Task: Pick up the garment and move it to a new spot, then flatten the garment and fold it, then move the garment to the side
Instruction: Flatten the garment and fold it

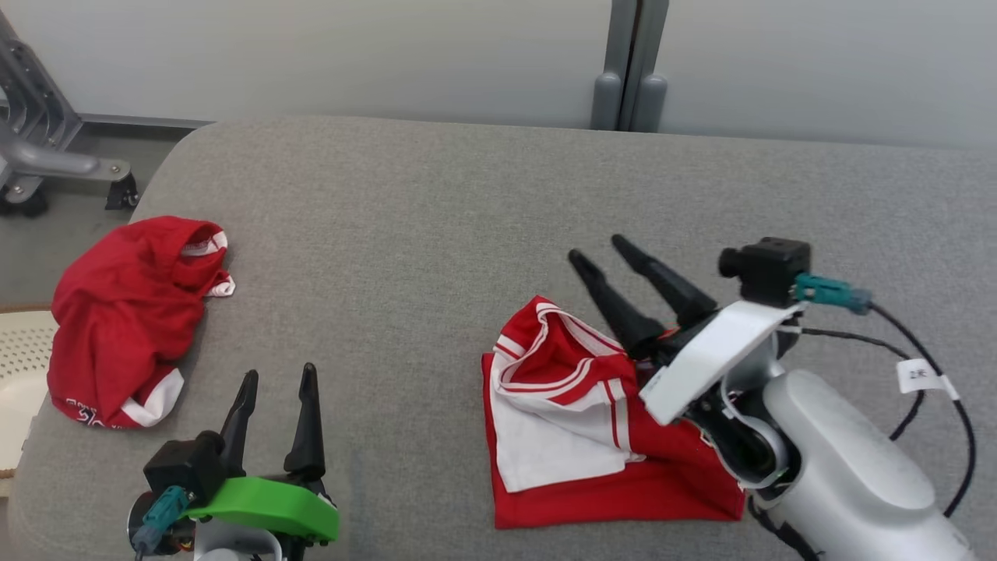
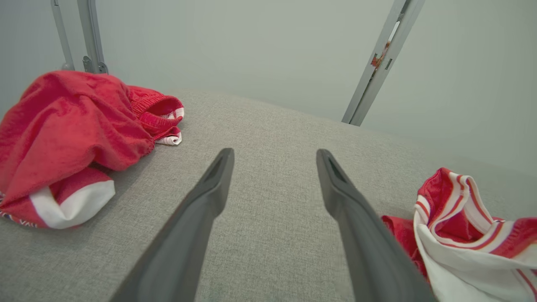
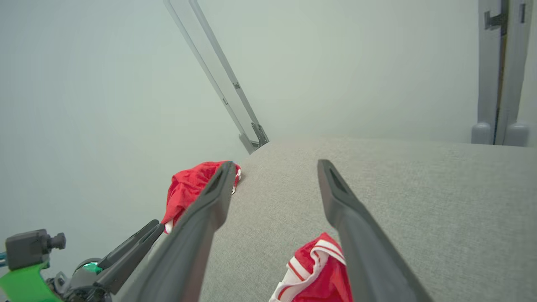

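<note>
A red-and-white striped garment (image 1: 561, 436) lies bunched and partly folded on the grey table, right of centre; it also appears in the left wrist view (image 2: 461, 247) and the right wrist view (image 3: 319, 272). My right gripper (image 1: 598, 248) is open, its fingers angled up and to the left over the garment's upper right edge, with nothing between them (image 3: 275, 162). At the lower left, my left gripper (image 1: 280, 371) is open and empty over bare table (image 2: 275, 152).
A second, crumpled red garment (image 1: 125, 312) sits at the table's left edge (image 2: 71, 121). A white perforated basket (image 1: 19, 366) stands just off that edge. A metal frame (image 1: 39, 148) and a grey post (image 1: 631, 78) stand behind the table (image 1: 436, 234).
</note>
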Controlling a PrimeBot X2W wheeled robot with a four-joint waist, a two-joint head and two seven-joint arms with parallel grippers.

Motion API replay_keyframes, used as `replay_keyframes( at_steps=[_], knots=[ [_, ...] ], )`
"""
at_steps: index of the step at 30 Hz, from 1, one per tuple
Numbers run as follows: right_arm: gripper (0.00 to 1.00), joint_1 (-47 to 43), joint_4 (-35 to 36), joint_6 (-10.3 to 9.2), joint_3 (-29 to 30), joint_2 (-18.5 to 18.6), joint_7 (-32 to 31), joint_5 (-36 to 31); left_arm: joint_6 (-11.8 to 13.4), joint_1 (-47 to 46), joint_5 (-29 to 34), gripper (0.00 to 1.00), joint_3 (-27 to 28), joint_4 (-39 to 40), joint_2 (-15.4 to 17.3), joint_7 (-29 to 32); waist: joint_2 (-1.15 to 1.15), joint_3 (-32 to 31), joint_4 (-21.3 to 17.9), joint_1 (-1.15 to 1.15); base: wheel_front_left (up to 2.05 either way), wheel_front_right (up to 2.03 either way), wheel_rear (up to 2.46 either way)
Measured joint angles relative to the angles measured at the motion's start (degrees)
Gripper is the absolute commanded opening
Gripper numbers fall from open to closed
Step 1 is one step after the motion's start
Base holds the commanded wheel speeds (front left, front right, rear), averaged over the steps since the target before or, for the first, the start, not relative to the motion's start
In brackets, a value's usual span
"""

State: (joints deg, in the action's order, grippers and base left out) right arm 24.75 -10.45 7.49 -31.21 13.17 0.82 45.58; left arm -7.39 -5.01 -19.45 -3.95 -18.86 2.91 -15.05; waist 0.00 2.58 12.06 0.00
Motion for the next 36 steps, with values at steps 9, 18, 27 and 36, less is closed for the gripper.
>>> replay_keyframes(
  at_steps=[9, 18, 27, 36],
  knots=[
    [1.0, -4.7, 3.4, 0.0, 12.8, 8.4, 5.2, 3.6, 0.0, 0.5, 0.0, 1.0, 0.1, 0.0, 0.0, 0.0, 0.0, -1.3, -3.0, 0.0, 0.0, 0.0, 0.0],
    [1.0, -10.4, -4.0, 0.0, 21.2, 8.5, 4.3, -6.5, 0.0, 0.6, 0.0, 1.0, 0.0, 0.3, 0.0, 0.0, 0.0, -1.2, -4.0, 0.0, 0.0, 0.0, 0.0],
    [0.0, -8.4, -11.1, 0.0, 19.1, 5.4, -4.4, -10.9, 0.0, 0.5, 0.0, 1.0, -0.5, -0.1, 0.0, 0.0, 0.0, -1.1, -3.2, 0.0, 0.0, 0.0, 0.0],
    [0.0, -3.2, -21.2, -0.01, 19.2, -0.9, -21.5, -3.3, 0.0, 0.4, -0.1, 1.0, -0.8, -0.3, -0.1, 0.0, 0.0, -1.4, -0.8, 0.0, 0.0, 0.0, 0.0]
  ],
)
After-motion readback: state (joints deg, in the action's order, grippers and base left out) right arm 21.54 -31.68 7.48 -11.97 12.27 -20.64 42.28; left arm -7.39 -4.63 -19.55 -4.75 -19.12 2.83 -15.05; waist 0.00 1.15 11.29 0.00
